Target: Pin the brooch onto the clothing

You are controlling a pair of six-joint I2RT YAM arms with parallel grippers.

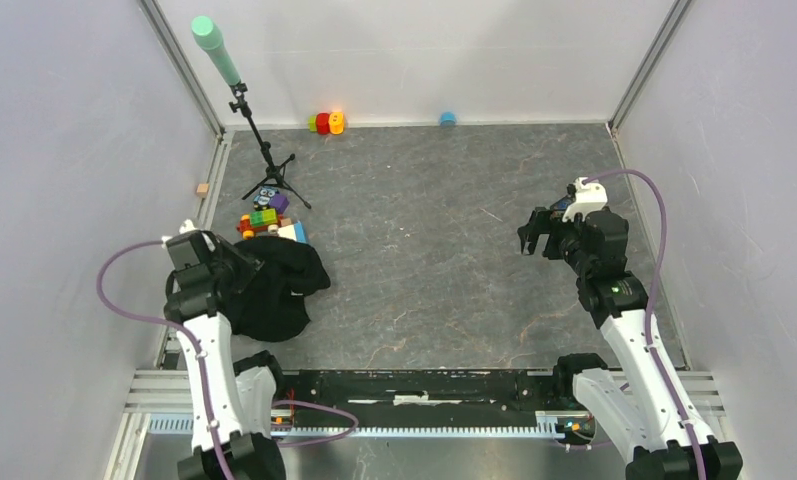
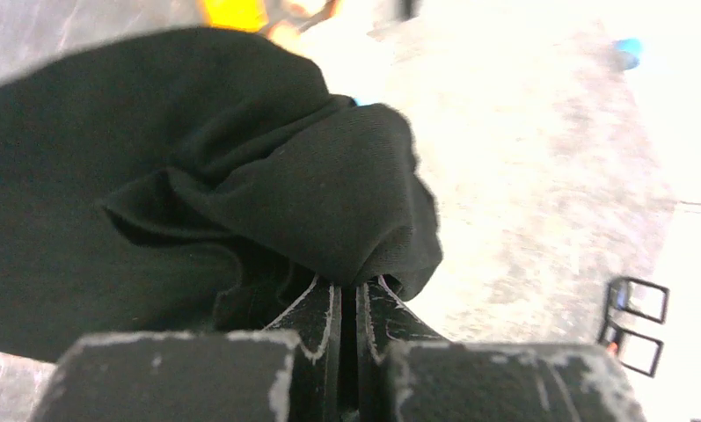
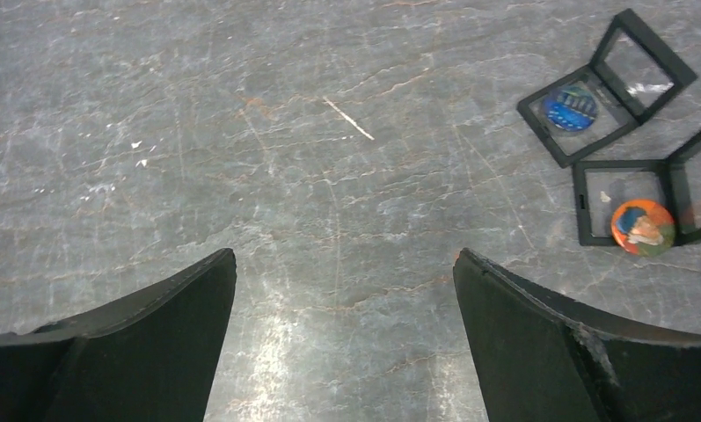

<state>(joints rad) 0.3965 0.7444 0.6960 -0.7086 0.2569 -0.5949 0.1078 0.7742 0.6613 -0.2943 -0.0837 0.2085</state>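
The left claw [image 2: 348, 297] is pinched shut on a fold of the black T-shirt [image 2: 197, 176], its two fingers [image 2: 316, 321] pressed together with the cloth bunched up just beyond their tips. From above, the left claw [image 1: 242, 265] sits at the left edge of the worktop [image 1: 424, 250], and its tips seem to be buried in the T-shirt [image 1: 279, 285], which lies in a crumpled heap near the left wall with only plain black cloth showing. Just behind the heap is a cluster of coloured toy blocks [image 1: 264, 220], and past those stands a small tripod [image 1: 269, 165] carrying a green stick [image 1: 214, 45]. The right claw [image 3: 342, 264] is spread wide with nothing between its fingers, hanging over bare grey worktop [image 3: 285, 132]. In the overhead view the right claw [image 1: 536, 235] is far over on the right, well apart from the T-shirt. Off to its right, in the wrist view, lie two open black cases on the worktop: the farther case [image 3: 593, 132] holds a blue round brooch [image 3: 569, 109], and the nearer case [image 3: 593, 202] holds an orange round brooch [image 3: 643, 227]. More coloured blocks [image 1: 326, 122] and a small blue thing [image 1: 447, 118] sit along the far wall.
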